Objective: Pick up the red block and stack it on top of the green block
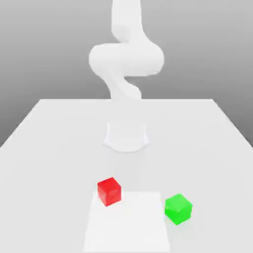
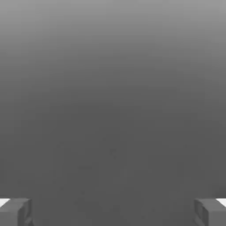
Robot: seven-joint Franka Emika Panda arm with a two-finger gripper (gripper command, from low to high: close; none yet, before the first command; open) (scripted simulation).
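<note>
- Exterior view: a smooth white robot arm rose from a round white base near the middle of a flat, matte white table. The arm's rounded segments curved upward and passed out of the frame's top edge.
- Exterior view: the backdrop behind the table was a plain grey gradient, lighter at the top.
- Exterior view: a slightly brighter rectangular patch lay on the table's near part, reaching the frame's lower edge.
- Exterior view: the red block, a small glossy cube with crisp edges, sat at the patch's far corner toward the exterior view's left, turned a little so that two side faces showed.
- Exterior view: the green block, a cube of like size and sheen, sat on the patch's edge toward the exterior view's right. The two blocks stood apart, not touching, each resting flat on the table.
- Hand view: two boxy grey fingers with white upper edges appeared at opposite corners of the frame. The gripper was spread wide with nothing between them.
- Hand view: beyond the fingers lay a featureless grey gradient.
</note>
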